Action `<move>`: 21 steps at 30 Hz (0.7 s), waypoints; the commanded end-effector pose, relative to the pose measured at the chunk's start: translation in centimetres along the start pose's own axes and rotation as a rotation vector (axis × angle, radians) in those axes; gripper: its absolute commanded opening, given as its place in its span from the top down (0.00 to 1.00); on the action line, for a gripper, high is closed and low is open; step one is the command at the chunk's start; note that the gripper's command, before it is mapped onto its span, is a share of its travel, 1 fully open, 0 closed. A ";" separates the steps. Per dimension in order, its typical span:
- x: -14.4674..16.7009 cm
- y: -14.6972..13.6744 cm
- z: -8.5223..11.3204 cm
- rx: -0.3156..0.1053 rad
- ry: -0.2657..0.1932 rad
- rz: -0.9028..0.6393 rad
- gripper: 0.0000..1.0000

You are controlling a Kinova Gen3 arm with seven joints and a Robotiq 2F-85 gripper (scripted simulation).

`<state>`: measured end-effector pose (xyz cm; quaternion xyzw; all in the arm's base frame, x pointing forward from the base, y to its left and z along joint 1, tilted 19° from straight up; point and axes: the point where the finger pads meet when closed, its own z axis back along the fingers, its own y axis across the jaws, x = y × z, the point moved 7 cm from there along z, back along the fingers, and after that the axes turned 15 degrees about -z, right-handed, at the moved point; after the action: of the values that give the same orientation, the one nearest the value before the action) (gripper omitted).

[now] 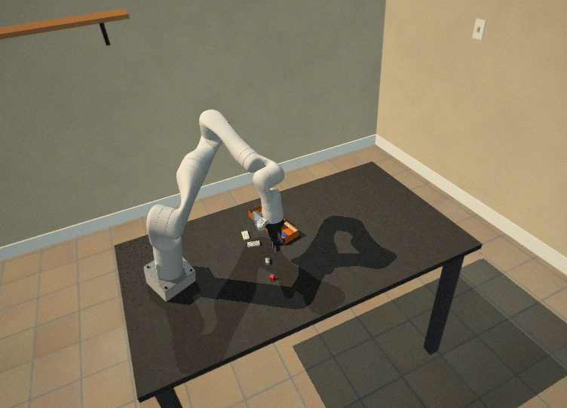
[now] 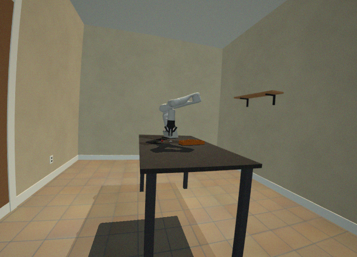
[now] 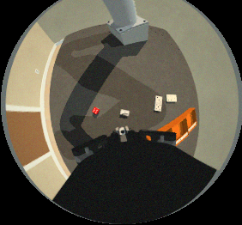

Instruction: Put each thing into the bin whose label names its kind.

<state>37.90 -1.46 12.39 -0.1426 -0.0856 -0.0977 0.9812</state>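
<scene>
My gripper (image 1: 277,246) hangs above the table beside the front end of the orange bins (image 1: 274,224). It is shut on a small grey piece (image 3: 122,131), seen between the fingertips in the wrist view; its kind is too small to tell. On the table below lie a small white die (image 1: 268,260), a red die (image 1: 271,277) and two white dominoes (image 1: 245,234) (image 1: 252,243). The wrist view shows the white die (image 3: 124,112), the red die (image 3: 95,111), the dominoes (image 3: 158,103) (image 3: 172,98) and the orange bins (image 3: 180,126). The bin labels are not readable.
A small blue thing (image 1: 283,234) lies in the orange bins' near compartment. The arm's base (image 1: 169,280) stands at the table's left side. The table's front edge is well below the red die.
</scene>
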 end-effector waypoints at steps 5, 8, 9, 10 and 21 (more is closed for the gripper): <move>-0.1 4.5 0.0 0.001 0.010 0.019 0.89; -0.1 6.3 0.0 0.001 0.010 0.019 0.89; -0.1 6.9 0.0 0.000 0.010 0.019 0.89; -0.1 7.5 0.0 0.000 0.010 0.019 0.89; 0.0 12.8 0.0 -0.001 0.009 0.019 0.89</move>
<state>40.52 8.77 9.58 -0.1425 -0.0856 -0.0986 0.9811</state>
